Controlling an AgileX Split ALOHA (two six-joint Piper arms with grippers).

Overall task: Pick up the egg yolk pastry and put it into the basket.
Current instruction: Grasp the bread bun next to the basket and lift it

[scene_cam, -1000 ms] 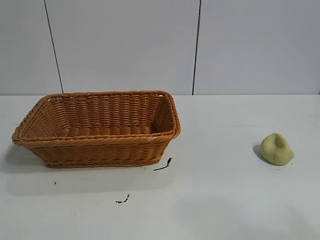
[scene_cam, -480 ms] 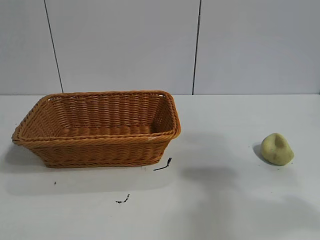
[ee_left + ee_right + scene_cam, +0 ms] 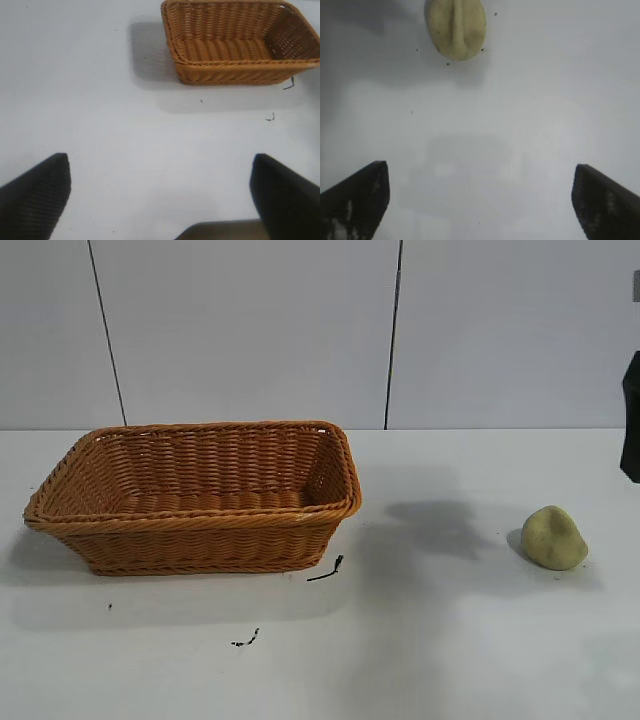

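The egg yolk pastry (image 3: 554, 537), a pale yellow-green lump, lies on the white table at the right; it also shows in the right wrist view (image 3: 455, 27). The orange-brown wicker basket (image 3: 200, 512) stands at the left and holds nothing; it shows in the left wrist view (image 3: 240, 65) too. My right gripper (image 3: 480, 192) is open and empty, above the table, short of the pastry. A dark part of the right arm (image 3: 631, 415) shows at the exterior view's right edge. My left gripper (image 3: 160, 192) is open and empty, far from the basket.
Small black scraps (image 3: 326, 569) lie on the table in front of the basket and nearer the front (image 3: 246, 639). A grey panelled wall (image 3: 390, 335) stands behind the table. The arm's shadow (image 3: 440, 525) lies between basket and pastry.
The right arm has come into the exterior view at the right edge. Its shadow has moved up the table toward the pastry. Basket and pastry have not moved.
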